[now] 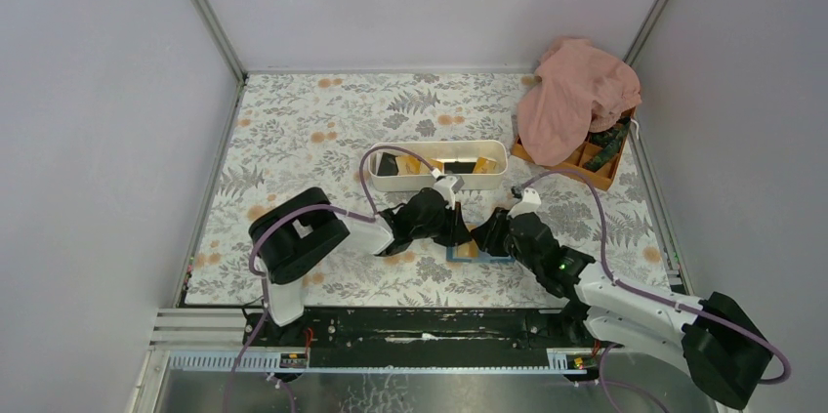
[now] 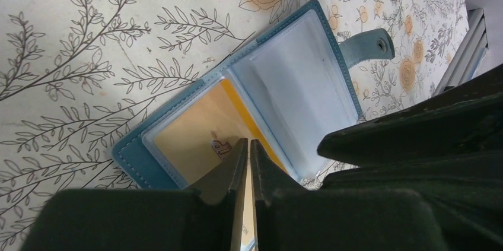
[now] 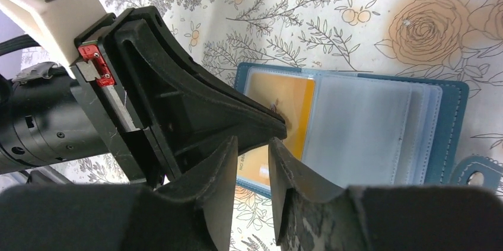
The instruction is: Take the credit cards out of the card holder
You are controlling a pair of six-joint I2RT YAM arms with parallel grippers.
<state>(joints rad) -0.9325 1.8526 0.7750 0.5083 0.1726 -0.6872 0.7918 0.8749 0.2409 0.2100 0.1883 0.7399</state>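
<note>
The blue card holder lies open on the flowered cloth, its clear pockets facing up, between the two grippers. An orange-yellow credit card sits partly slid out of one pocket. My left gripper is shut with its tips over that card's face, and a thin strip of the card shows between its fingers. My right gripper hangs open just over the holder's near edge, with nothing between its fingers. In the right wrist view the same card shows beside the left gripper's black finger.
A long white tray behind the holder contains orange and black cards. An orange compartment box stands at the back right, half covered by a pink cloth. Grey walls enclose the table.
</note>
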